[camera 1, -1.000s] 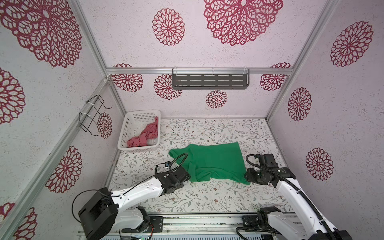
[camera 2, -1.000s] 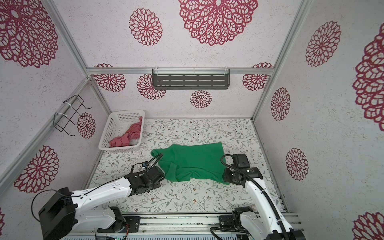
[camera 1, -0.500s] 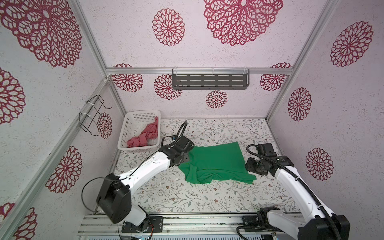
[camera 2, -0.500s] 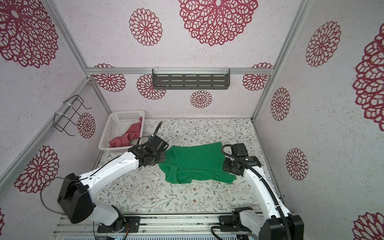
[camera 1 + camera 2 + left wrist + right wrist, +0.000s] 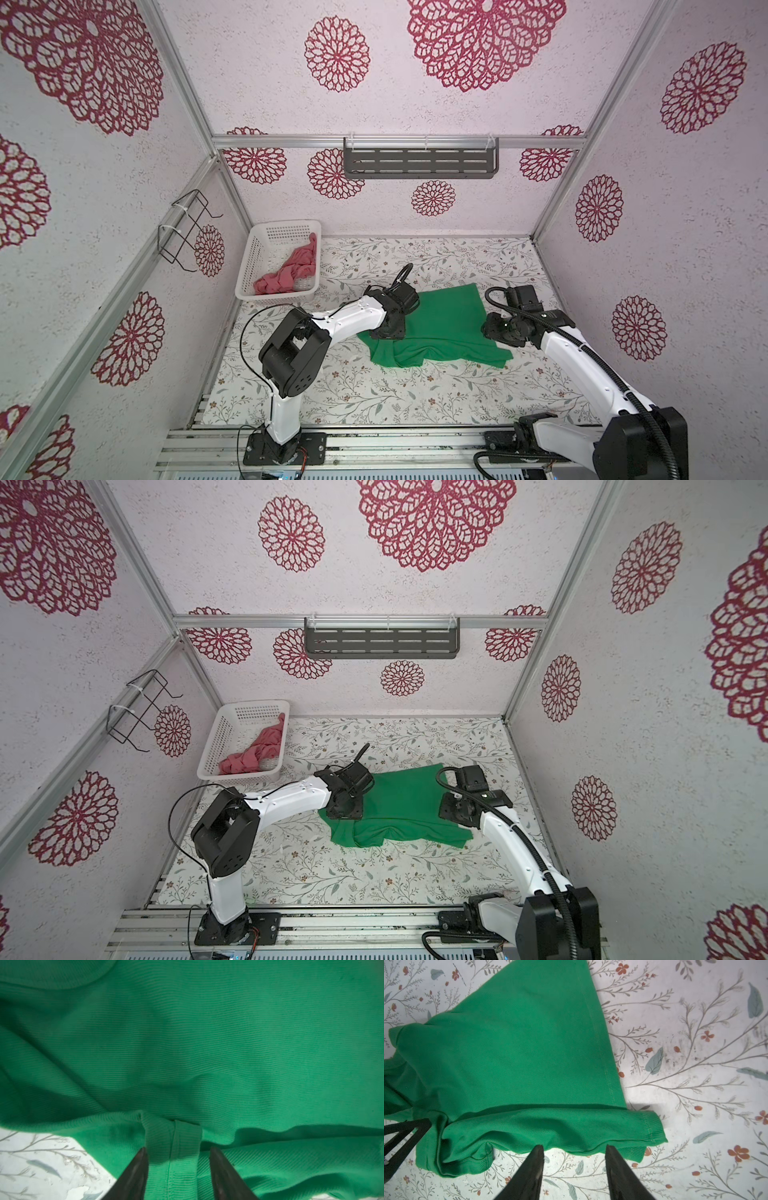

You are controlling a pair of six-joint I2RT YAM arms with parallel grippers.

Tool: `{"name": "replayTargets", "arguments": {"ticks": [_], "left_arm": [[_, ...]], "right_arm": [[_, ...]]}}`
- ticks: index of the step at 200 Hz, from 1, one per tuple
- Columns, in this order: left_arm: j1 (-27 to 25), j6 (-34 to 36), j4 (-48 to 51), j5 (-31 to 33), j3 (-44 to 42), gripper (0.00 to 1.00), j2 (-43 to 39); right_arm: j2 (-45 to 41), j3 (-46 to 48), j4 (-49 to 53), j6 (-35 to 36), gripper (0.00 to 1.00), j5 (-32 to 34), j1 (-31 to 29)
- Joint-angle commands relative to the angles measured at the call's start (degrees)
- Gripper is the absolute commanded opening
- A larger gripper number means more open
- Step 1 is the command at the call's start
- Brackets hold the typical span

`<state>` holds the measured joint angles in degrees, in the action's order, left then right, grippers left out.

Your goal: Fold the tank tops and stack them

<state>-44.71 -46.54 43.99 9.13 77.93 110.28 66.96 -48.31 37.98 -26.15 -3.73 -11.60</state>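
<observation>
The bright green tank top (image 5: 444, 328) (image 5: 401, 806) lies spread and partly doubled over mid-table. My left gripper (image 5: 388, 330) (image 5: 343, 810) hovers low over its left end. In the left wrist view that gripper (image 5: 176, 1150) is open, its fingers straddling a ribbed green strap (image 5: 173, 1142) without pinching it. My right gripper (image 5: 492, 332) (image 5: 451, 810) sits at the top's right side. It (image 5: 573, 1149) is open too, tips at the cloth's edge, bare table between them. The pink-red tank top (image 5: 286, 272) (image 5: 253, 754) lies crumpled in the basket.
A white perforated basket (image 5: 249, 266) (image 5: 214, 746) stands at the back left of the floral table (image 5: 374, 395). A dark shelf (image 5: 419, 164) hangs on the back wall. A wire rack (image 5: 185, 232) is fixed to the left wall.
The left arm swung from the table's front left up and rightwards onto the green top's left end. That end has shifted right and bunched. The right gripper moved slightly farther back.
</observation>
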Motion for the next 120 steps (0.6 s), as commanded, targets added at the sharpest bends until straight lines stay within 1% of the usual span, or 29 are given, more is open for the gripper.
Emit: {"name": "replayTargets", "arguments": {"ticks": [1,14,37,64,100,120], "left_arm": [[0.1,-1.1,-1.6,-1.4,-0.9,0.38,0.7],[0.0,-1.6,-1.7,-1.2,-1.5,0.21,0.4],[0.0,-2.9,-1.6,0.1,-4.3,0.0,-2.2],[0.1,-5.2,-1.2,3.1,-9.2,0.0,-7.5],[0.1,-9.9,-1.4,7.7,-18.0,0.0,-19.0],[0.1,-11.4,-0.1,8.5,-19.6,0.0,-22.4]], "right_arm": [[0.6,-1.0,-1.8,-0.2,0.51,-0.8,-0.5],[0.9,-0.9,-2.4,-0.1,0.51,-0.8,-0.6],[1.6,-1.1,-3.1,0.1,0.51,-1.1,-0.6],[2.5,-1.9,-3.3,0.6,0.51,-1.2,-0.6],[3.5,-2.3,-3.8,0.6,0.5,-1.7,-0.6],[4.1,-2.2,-4.1,0.3,0.49,-1.7,-1.1]]}}
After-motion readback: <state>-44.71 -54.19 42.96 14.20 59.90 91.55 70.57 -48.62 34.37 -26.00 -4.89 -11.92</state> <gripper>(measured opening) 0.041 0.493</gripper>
